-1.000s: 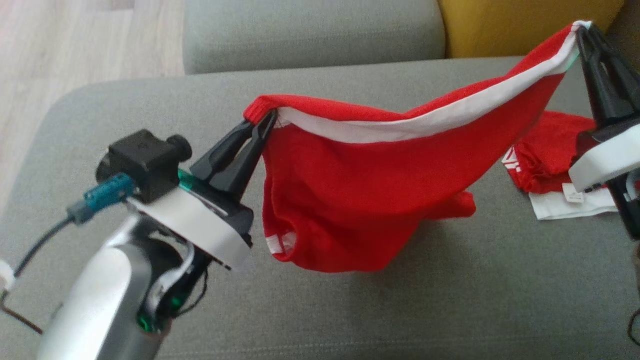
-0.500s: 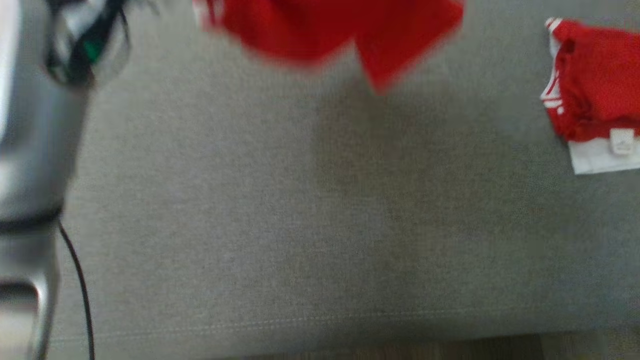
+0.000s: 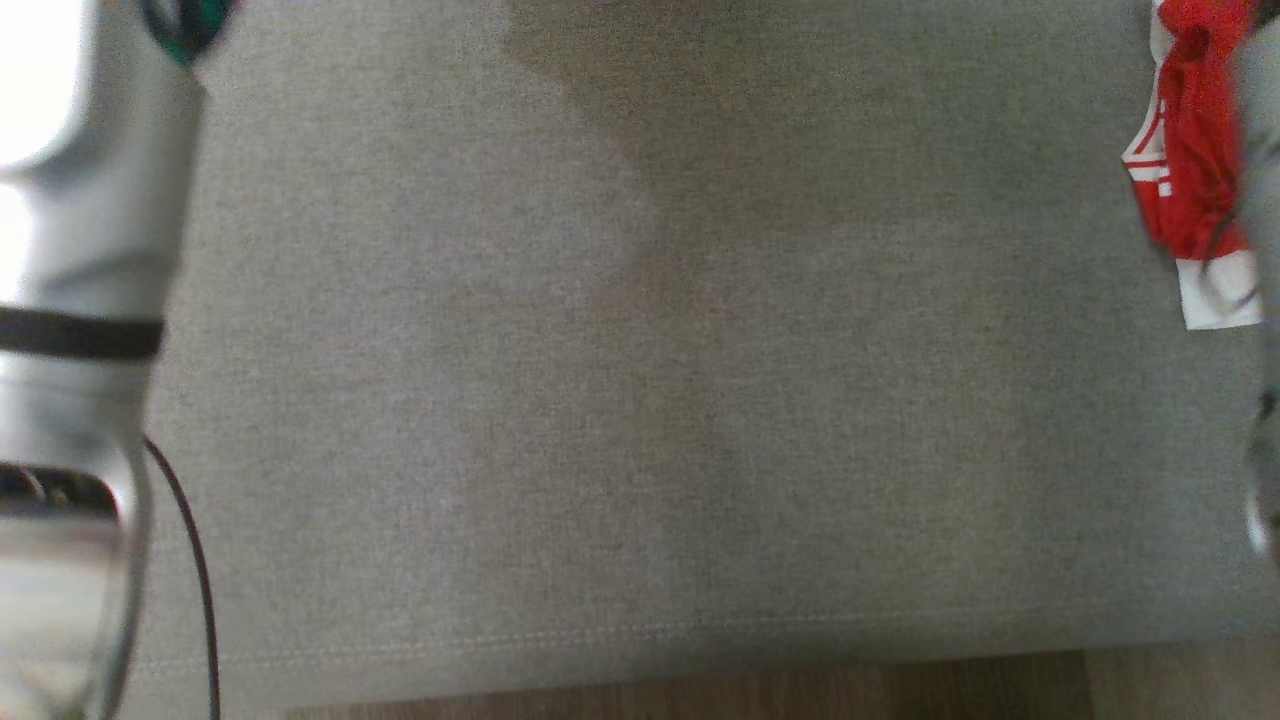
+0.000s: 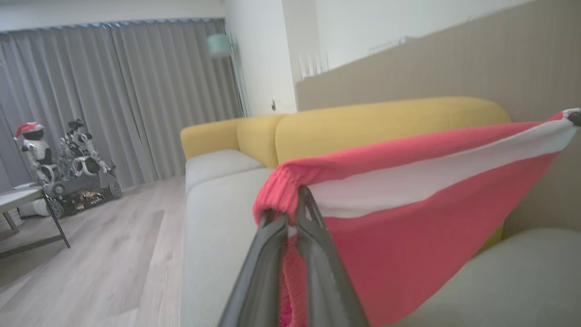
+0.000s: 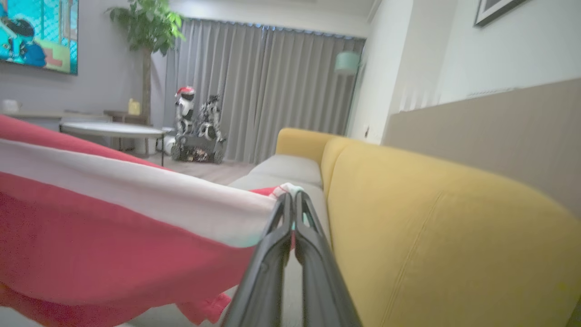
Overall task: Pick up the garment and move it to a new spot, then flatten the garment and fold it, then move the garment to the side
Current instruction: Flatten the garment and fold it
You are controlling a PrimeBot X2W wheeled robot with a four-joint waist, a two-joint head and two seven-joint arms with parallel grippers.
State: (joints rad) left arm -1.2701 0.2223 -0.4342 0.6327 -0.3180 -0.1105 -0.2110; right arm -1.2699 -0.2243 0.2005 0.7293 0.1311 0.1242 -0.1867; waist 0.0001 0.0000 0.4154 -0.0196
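Grey sofa seat [image 3: 640, 400]: plain woven upholstery with a seam running along its near edge. A strip of wooden floor [image 3: 700, 690] lies below that edge. The head view is blurred.

Garment [image 4: 408, 218]: red knit with a broad white band along the top hem. It is held in the air above the seat, stretched between both grippers, with the hem nearly taut and the body hanging below it. Whether its lowest fold touches the cushion cannot be told.

Left gripper [image 4: 292, 209]: fingers closed together, pinching the gathered red corner of the hem.

Right gripper [image 5: 292, 199]: fingers pressed shut, clamped on the opposite corner at the white band.

Second garment [image 3: 1190, 170]: red and white, crumpled, lying toward the seat's right edge.

Left forearm [image 3: 90, 200]: pale casing at the seat's left edge, with a thin dark cable [image 3: 195, 560] beside it.

Background: yellow backrest [image 5: 431, 218], grey curtains [image 5: 272, 91], small robot figures [image 5: 195, 122] on the floor, round table [image 5: 113, 129].
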